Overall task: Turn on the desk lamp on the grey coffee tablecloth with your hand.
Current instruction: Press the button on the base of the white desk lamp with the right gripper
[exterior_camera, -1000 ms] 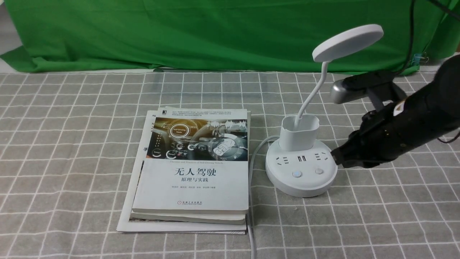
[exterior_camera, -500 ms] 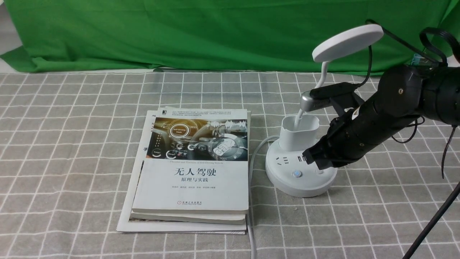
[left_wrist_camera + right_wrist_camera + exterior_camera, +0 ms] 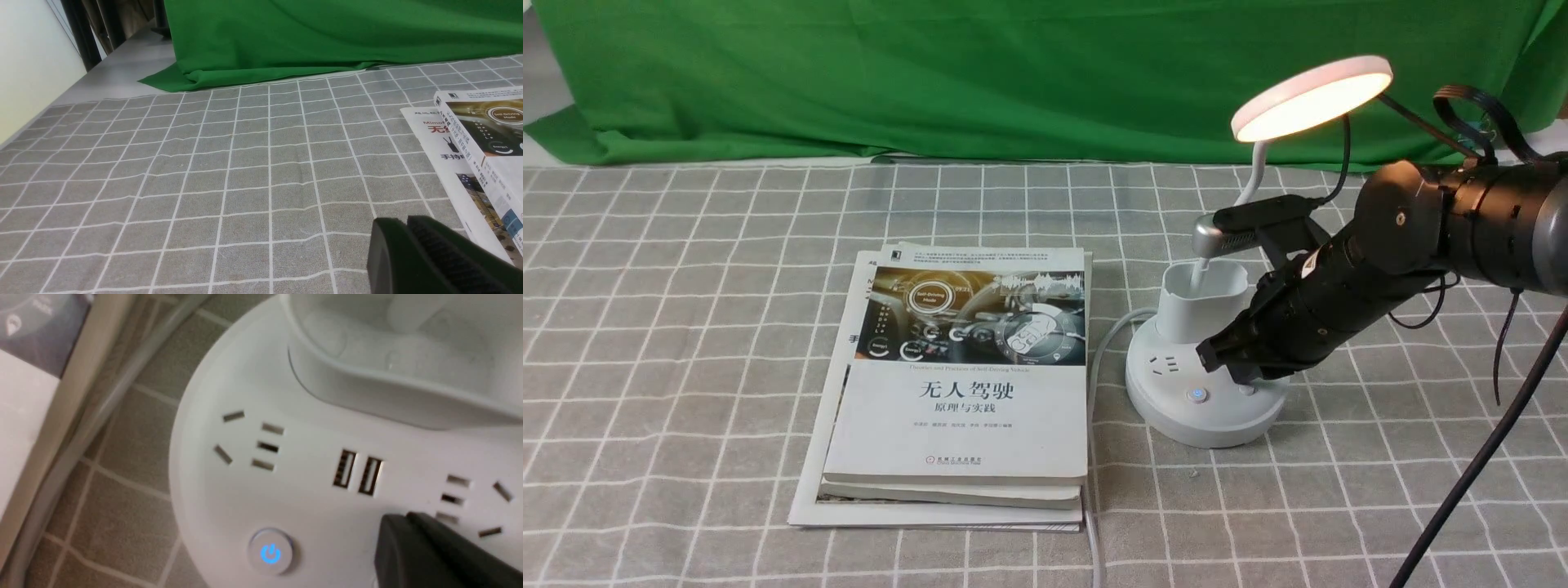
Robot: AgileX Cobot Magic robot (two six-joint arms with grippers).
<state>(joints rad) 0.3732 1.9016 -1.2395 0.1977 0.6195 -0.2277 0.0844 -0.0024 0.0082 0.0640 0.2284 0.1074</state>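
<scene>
The white desk lamp stands on the grey coffee tablecloth at centre right; its disc head glows warm. Its round base carries sockets, a cup holder and a blue-lit power button. My right gripper, shut and empty, rests over the base's right side, covering the second button. In the right wrist view the shut jaws sit on the base beside the lit button and USB ports. My left gripper is shut over bare cloth, beside the books.
A stack of books lies left of the lamp; its edge shows in the left wrist view. The lamp's white cord runs toward the front edge. A green backdrop hangs behind. A black cable crosses the right front.
My right arm moved left over the lamp base and down onto its right side. The lamp head went from unlit to glowing. The left button now glows blue.
</scene>
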